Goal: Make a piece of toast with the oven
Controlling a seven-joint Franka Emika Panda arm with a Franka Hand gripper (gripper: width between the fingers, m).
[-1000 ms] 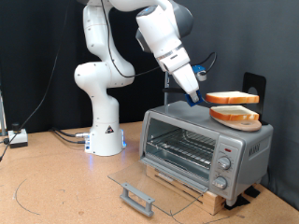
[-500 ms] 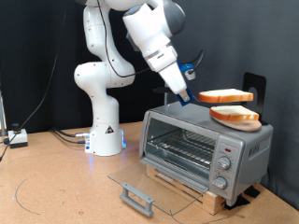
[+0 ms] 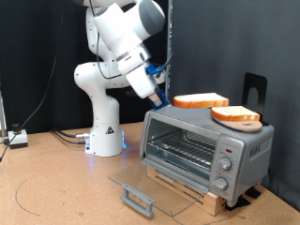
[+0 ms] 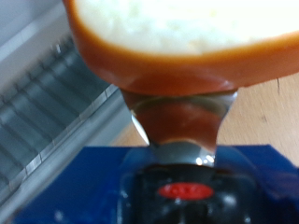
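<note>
Lying open in front of the oven (image 3: 204, 145), its glass door (image 3: 150, 183) leaves the wire rack (image 3: 185, 148) exposed. Above the oven's roof, toward the exterior view's left, the gripper (image 3: 164, 97) has its fingers closed on the handle of a spatula carrying the piece of toast (image 3: 200, 99), held flat in the air. Resting loose on the spatula's blade, the slice could slip, I judge. A second slice (image 3: 235, 114) lies on the roof beyond

We see the white arm bent over from its base, forearm slanting down toward the exterior view's right, the gripper (image 3: 165, 97) with its fingers (image 4: 177, 117) clamped on the spatula's handle
</note>
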